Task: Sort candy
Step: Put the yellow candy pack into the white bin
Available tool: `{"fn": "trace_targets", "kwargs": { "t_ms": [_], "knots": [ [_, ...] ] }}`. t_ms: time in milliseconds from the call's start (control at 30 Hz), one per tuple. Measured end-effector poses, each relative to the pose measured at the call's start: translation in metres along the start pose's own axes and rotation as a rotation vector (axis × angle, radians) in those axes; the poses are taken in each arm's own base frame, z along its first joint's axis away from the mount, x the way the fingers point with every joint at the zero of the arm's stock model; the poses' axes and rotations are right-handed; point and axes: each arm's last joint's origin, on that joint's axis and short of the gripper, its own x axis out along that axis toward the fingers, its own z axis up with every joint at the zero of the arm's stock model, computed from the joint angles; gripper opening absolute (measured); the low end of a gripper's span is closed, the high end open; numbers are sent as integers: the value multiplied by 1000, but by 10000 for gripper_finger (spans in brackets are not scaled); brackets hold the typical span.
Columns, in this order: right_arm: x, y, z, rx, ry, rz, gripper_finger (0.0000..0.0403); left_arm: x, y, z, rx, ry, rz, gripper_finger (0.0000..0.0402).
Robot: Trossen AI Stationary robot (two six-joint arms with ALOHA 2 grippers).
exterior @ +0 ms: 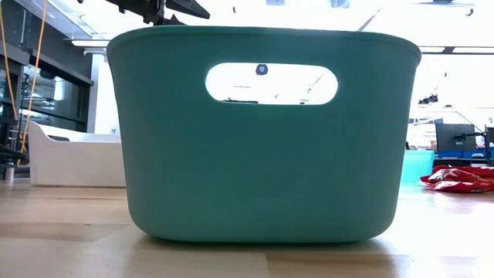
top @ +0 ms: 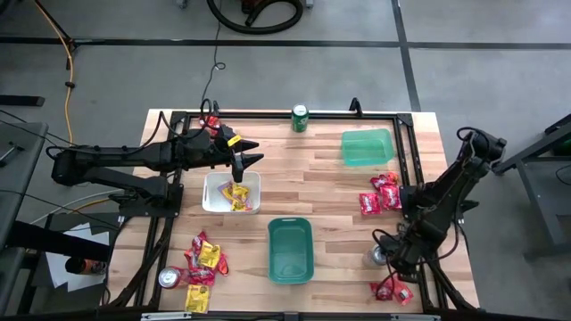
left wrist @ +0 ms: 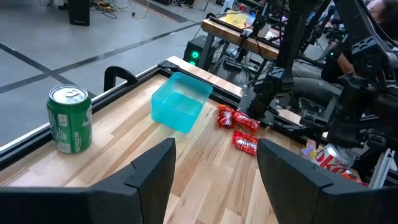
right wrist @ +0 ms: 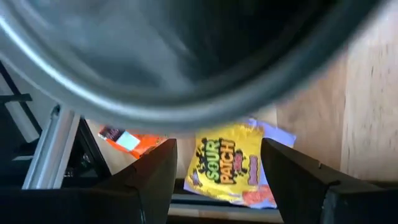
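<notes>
Left gripper [top: 251, 160] hangs over the white tray [top: 214, 203] at about 10 o'clock of table centre, fingers [left wrist: 149, 180] spread, nothing between them. White tray holds a few yellow candy packets [top: 237, 196]. Right gripper [top: 385, 251] sits low at the 4 o'clock corner, right against a silver can [top: 375, 258], fingers spread and empty; its wrist view shows a yellow Sour Patch packet [right wrist: 225, 163] and an orange packet [right wrist: 134, 142] on the wood just beyond the fingertips. Red packets [top: 378, 193] lie in a loose group at 3 o'clock, beside the small teal tray [top: 366, 147] at 1 o'clock. Mixed red and yellow packets [top: 204, 259] are piled at 8 o'clock near a second silver can [top: 169, 278]. A few more packets [top: 393, 290] lie at 5 o'clock. Large teal bin [top: 290, 251] at 6 o'clock looks empty. Green can [top: 300, 118] upright at 12 o'clock on the far edge.
</notes>
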Motion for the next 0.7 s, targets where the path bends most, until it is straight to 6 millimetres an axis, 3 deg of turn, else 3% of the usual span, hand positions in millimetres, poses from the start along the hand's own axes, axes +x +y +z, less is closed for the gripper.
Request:
{"fn": "trace_targets", "kwargs": {
  "t_ms": [700],
  "knots": [
    [-7,-3,31,-29,-179,62,228,0,0,0,43,-1,4,213]
  ]
}}
